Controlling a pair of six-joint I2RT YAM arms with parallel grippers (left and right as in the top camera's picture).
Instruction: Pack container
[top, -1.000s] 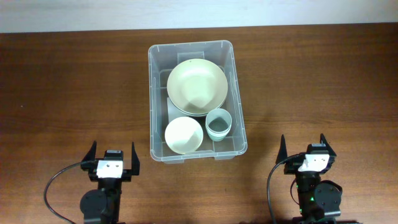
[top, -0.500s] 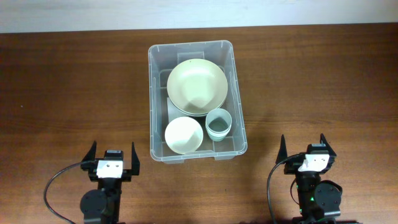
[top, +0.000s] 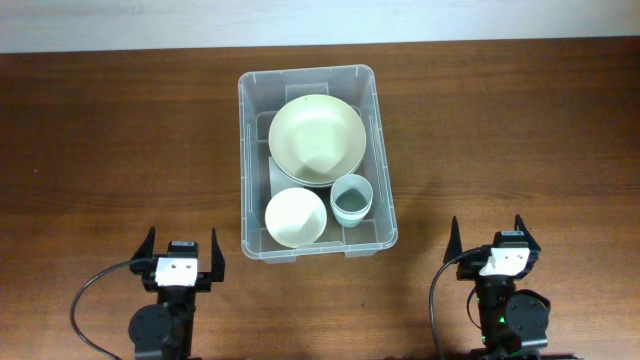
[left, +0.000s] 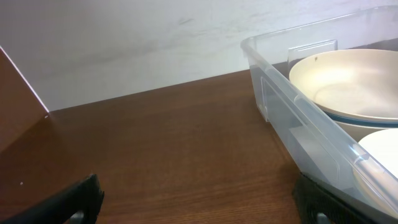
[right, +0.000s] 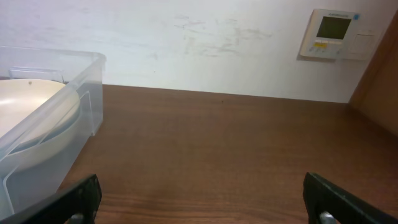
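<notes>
left gripper (top: 181, 240) is parked at the near edge of the table (top: 100, 130) with its jaws spread wide and holding nothing. right gripper (top: 486, 230) is the same deal on the other side, fingers wide apart and empty. the container (top: 243, 150) sits mid-table, further back and between the two, well apart from both. inside it there's a big cream bowl (top: 316, 138) at the far end, then a small white bowl (top: 295, 216) and a pale teal cup (top: 351, 198) side by side at the near end.

Probably a lab or office room: a plain white wall (right: 186, 37) carries a thermostat-like control panel (right: 336, 34) behind a dark wooden table (top: 100, 150).
</notes>
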